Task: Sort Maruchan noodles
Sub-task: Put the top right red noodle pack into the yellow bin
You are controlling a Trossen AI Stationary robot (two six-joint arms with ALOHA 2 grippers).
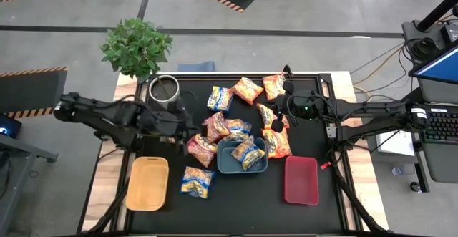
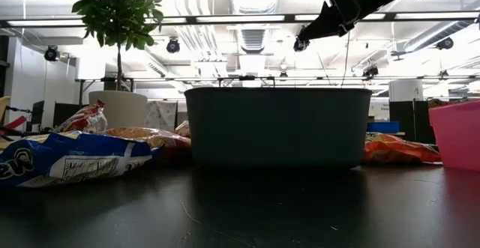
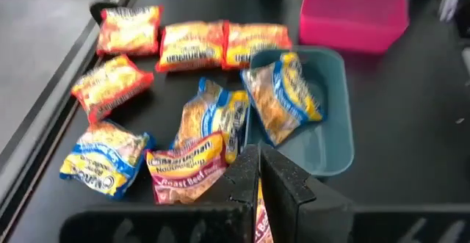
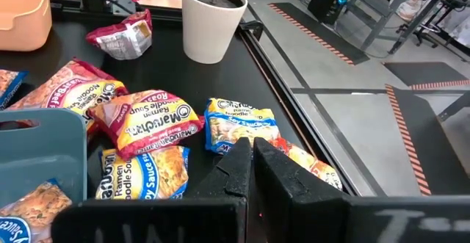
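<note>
- Left gripper (image 1: 187, 131): fingers clenched, above a red packet (image 1: 202, 150) beside the blue tray (image 1: 223, 164).
- Right gripper (image 1: 278, 117): fingers closed, over orange packets (image 1: 276, 142).
- Blue-yellow packet (image 1: 248, 153): in the blue tray.

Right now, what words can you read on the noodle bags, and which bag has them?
"Maruchan", "Ramen Noodle Soup", "Roast…": red packet.
"Ramen Noodle Soup", "…y Sauce Flavor": blue-and-yellow packet.
"Ramen Noodle Soup", upside down: orange packet.
"Maruchan", "Roast Beef": maroon packet.
"Maruchan", "Ramen Noodle Soup": another blue-and-yellow packet.
</note>
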